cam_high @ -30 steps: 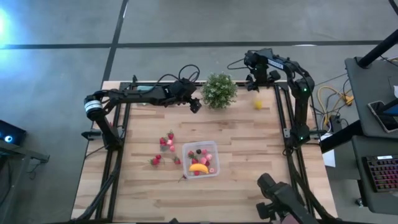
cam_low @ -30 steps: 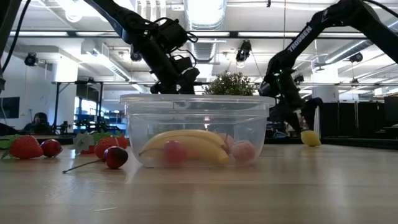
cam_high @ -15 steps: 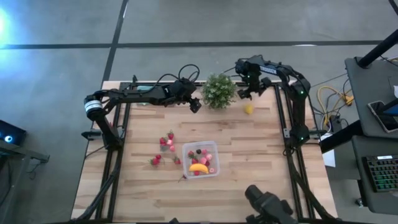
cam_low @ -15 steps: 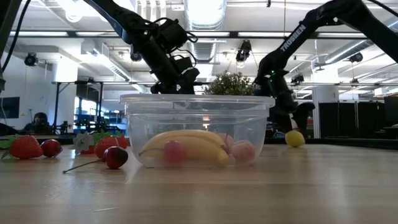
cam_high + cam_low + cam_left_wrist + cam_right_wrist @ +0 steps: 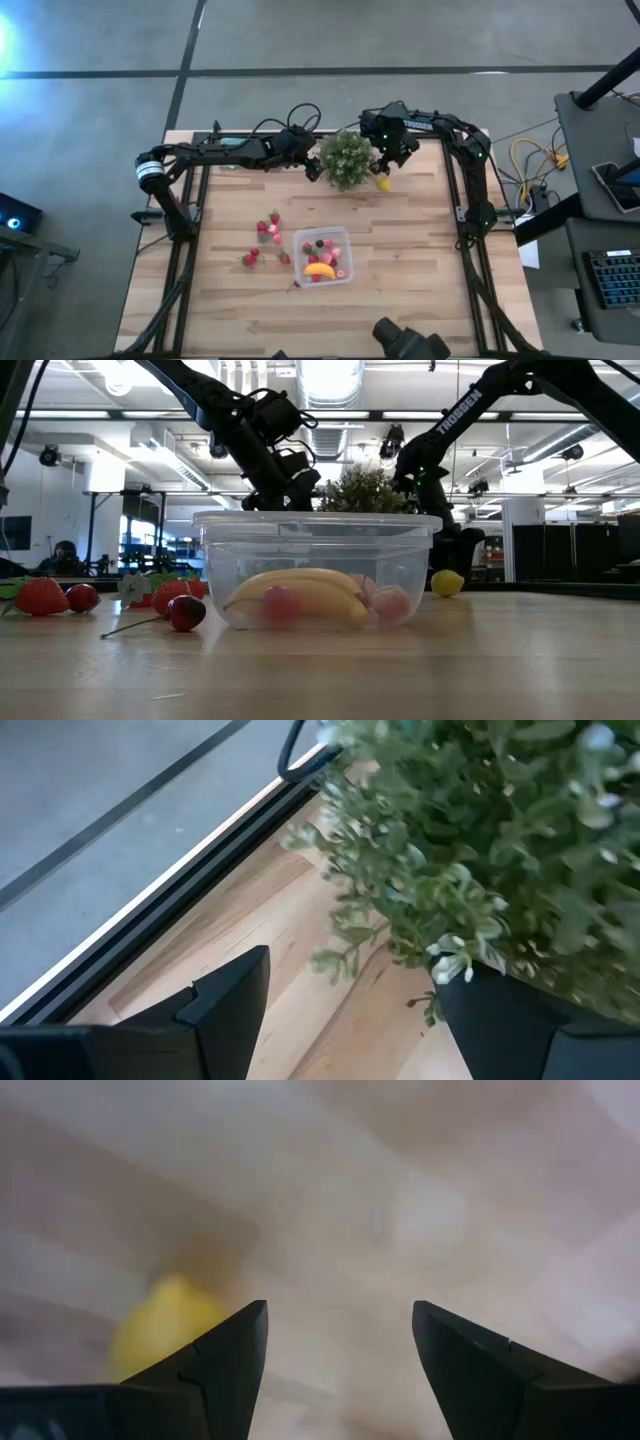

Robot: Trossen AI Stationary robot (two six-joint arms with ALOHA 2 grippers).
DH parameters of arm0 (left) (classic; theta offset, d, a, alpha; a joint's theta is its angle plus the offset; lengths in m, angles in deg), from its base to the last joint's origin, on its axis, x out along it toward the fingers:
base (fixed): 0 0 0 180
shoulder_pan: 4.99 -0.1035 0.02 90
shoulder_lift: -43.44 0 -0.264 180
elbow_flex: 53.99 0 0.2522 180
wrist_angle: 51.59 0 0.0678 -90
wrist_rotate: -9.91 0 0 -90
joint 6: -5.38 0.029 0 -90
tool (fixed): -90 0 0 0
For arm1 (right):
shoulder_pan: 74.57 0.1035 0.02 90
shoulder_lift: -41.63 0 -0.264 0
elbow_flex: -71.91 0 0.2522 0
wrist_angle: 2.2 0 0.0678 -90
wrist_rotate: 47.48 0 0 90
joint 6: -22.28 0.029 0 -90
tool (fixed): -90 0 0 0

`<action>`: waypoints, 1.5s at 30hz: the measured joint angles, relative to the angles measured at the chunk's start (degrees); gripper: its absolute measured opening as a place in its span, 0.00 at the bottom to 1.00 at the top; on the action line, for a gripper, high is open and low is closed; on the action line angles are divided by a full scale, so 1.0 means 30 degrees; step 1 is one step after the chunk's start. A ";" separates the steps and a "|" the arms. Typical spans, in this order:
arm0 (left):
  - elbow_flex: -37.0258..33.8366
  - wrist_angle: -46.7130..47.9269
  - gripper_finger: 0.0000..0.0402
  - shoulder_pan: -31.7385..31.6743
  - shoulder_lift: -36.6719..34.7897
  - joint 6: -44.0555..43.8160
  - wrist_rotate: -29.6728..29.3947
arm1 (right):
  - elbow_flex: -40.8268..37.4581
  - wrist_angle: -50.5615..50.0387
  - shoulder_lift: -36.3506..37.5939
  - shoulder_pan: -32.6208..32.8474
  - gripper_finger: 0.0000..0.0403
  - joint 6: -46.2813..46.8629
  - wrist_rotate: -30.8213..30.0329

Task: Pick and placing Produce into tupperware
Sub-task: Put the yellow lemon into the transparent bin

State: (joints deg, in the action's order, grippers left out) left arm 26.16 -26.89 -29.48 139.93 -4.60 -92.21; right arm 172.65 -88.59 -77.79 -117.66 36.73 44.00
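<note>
A partly filled tupperware (image 5: 322,254) is seen near the counter's (image 5: 420,290) centre, with a banana (image 5: 319,269) and several small red and pink pieces already inside. Loose strawberries (image 5: 265,238) are left at its 10 o'clock, and a lemon (image 5: 382,184) lies unheld at the potted plant's (image 5: 346,157) 4 o'clock, under the right gripper (image 5: 392,160), whose fingers are parted and empty. The left gripper (image 5: 313,168), spread wide and holding nothing, is poised at the plant's 9 o'clock.

Bushy green potted plant (image 5: 347,157) on wooden table (image 5: 420,270), possibly a keyboard (image 5: 612,277) beside
</note>
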 joint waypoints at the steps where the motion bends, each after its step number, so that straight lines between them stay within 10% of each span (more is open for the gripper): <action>1: 0.0000 -0.0007 0.66 0.0000 0.0000 -0.0007 0.0000 | -0.0007 0.0324 0.0000 -0.0012 0.60 0.0265 -0.0005; 11: 0.0000 -0.0047 0.66 0.0000 0.0000 -0.0036 -0.0015 | -0.0044 0.1514 0.0388 -0.2661 0.60 0.2781 -0.0721; 19: 0.0000 0.0002 0.66 -0.0024 0.0000 -0.0045 -0.0036 | -0.0112 0.2839 0.5467 -0.2639 0.60 0.2687 -0.0861; 28: -0.0004 -0.0073 0.66 -0.0163 0.0000 -0.0044 0.0163 | -0.2567 0.2955 1.1298 0.1065 0.60 0.3677 -0.1013; 33: -0.0066 0.0016 0.66 -0.0211 0.0095 0.0343 0.3646 | -0.5815 0.3261 1.2819 0.3494 0.60 0.6056 -0.0892; 45: -0.0131 0.1847 0.66 0.0289 0.0903 0.1722 0.5055 | -1.2644 1.1097 1.4436 0.8444 0.60 1.1906 -0.0331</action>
State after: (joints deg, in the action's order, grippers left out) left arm 25.77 -21.35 -28.61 142.64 0.57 -77.05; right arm 134.72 -55.30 -34.48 -92.33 72.44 43.00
